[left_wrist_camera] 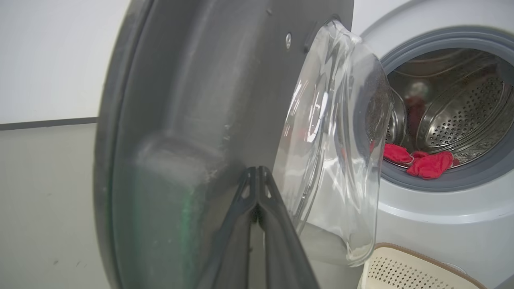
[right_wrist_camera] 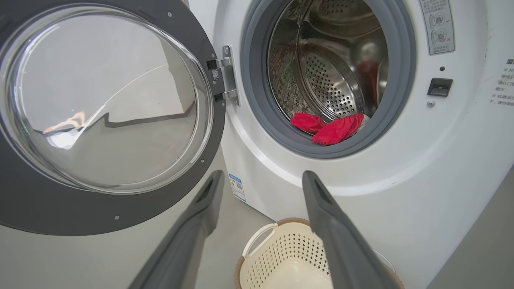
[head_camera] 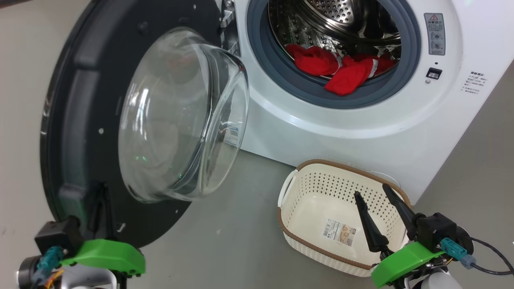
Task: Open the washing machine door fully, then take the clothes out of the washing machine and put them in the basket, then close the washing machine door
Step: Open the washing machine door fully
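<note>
- Red clothes (head_camera: pixel 341 68) lie heaped at the front lip of the drum (head_camera: pixel 341 16) in the washing machine (head_camera: pixel 321 128), their long axis running across the opening.
- Your right tool (head_camera: pixel 371 190) hangs spread and empty over the basket (head_camera: pixel 321 162); the clothes sit ahead of and above it, so this arm is the nearer.
- Your left tool (left_wrist_camera: pixel 257 172) is pinched together, gripping nothing, tips at the inner face of the washing machine door (head_camera: pixel 80 120), which stands swung out to the left.
</note>
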